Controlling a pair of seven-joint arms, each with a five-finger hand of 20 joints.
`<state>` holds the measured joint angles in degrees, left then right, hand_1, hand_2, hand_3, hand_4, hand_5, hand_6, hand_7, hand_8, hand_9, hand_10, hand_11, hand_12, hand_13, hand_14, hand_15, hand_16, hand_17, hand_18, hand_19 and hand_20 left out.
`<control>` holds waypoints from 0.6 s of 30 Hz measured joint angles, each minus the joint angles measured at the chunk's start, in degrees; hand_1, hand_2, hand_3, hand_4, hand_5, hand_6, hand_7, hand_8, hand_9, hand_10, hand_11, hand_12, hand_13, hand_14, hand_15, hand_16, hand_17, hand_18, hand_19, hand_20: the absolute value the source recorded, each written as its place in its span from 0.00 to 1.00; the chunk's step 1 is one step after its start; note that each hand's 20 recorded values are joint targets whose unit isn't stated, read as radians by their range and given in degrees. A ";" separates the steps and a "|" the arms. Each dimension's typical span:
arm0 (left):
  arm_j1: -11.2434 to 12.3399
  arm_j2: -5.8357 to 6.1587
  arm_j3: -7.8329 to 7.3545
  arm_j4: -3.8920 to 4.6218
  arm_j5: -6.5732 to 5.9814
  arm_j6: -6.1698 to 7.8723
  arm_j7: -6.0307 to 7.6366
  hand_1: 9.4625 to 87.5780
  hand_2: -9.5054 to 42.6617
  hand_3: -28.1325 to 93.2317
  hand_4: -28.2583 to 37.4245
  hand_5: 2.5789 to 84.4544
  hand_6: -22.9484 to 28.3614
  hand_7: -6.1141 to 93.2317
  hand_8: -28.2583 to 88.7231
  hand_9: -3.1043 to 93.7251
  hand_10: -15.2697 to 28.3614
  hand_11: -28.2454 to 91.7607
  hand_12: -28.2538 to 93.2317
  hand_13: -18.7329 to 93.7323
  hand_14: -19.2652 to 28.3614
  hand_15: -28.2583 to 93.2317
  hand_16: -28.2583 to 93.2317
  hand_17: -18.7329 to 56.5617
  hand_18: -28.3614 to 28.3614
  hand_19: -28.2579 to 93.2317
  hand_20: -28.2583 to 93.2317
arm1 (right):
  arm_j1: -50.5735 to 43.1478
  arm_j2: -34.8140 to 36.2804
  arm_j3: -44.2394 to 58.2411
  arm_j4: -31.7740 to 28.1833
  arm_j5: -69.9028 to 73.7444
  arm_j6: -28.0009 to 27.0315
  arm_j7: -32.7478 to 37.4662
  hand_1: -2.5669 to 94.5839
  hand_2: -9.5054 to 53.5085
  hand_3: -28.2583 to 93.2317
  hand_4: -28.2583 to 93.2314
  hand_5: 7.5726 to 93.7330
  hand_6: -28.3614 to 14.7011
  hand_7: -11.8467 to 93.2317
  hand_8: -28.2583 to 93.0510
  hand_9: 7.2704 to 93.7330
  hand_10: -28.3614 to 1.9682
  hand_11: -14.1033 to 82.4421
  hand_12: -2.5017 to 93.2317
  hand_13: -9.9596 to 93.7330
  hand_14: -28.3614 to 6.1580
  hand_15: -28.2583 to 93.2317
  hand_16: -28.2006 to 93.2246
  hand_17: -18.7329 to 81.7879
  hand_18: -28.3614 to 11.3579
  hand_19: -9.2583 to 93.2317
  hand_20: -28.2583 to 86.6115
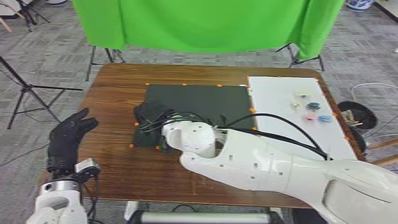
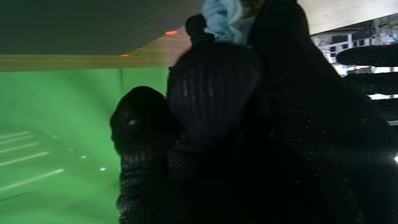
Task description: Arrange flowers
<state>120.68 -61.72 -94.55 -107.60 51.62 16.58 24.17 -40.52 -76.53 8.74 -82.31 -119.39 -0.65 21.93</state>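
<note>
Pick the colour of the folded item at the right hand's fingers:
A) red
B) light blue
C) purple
B: the right wrist view shows a light blue item with soft folds between the fingers of the right hand.
</note>
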 measured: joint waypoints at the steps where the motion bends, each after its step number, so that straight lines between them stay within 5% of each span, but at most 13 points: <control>1: -0.01 0.00 0.04 0.01 0.00 0.00 -0.03 0.13 0.00 0.87 0.00 0.58 0.48 0.22 0.18 0.57 0.65 0.42 0.34 0.55 0.75 0.42 0.22 0.41 0.69 0.26 0.40 | 0.01 0.00 0.04 -0.01 0.04 -0.13 0.02 0.59 0.00 0.75 0.08 0.74 0.71 0.30 0.25 0.74 0.55 0.27 0.19 0.98 0.78 0.65 0.49 0.83 0.48 1.00 0.58; 18: -0.20 0.09 0.58 0.07 0.13 -0.16 -0.65 0.14 0.00 0.87 0.00 0.57 0.48 0.22 0.18 0.57 0.65 0.42 0.34 0.55 0.75 0.43 0.22 0.41 0.69 0.26 0.40 | 0.39 0.73 1.78 -2.58 2.30 -7.19 1.09 0.46 0.00 0.83 0.07 0.58 0.75 0.27 0.14 0.60 0.52 0.24 0.18 0.95 0.76 0.65 0.47 0.79 0.45 0.99 0.58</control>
<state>120.48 -61.63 -93.97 -107.53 51.75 16.42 23.52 -40.13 -75.79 10.52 -84.89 -117.09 -7.84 23.02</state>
